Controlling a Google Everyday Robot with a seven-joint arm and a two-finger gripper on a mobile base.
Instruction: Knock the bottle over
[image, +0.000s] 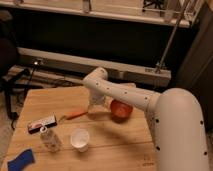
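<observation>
Found wooden table (115, 145) filling near part of scene. Spotted bottle (50, 139) standing upright at near left of table, white cap on top. Logged cup (80, 139) just right of bottle, mouth up, not touching it. Noted blue thing (20, 161) at near left corner, nearer than bottle, partly cut off by edge of view. Noted dark flat packet (41, 123) just beyond bottle, lying slantwise. Marked orange-handled tool (75, 115) right of packet, toward mid-table. Marked orange bowl (121, 109) farther right, partly hidden behind arm (175, 125). Traced white arm from near right, reaching left over table and bending down at far centre. Placed gripper (96, 104) below that bend, hanging over far middle of table, between tool and bowl, well apart from bottle and beyond it. Could not tell gripper's state, released or clenched. Recorded pale rail (100, 62) beyond table and dark chair (7, 55) at far left.
</observation>
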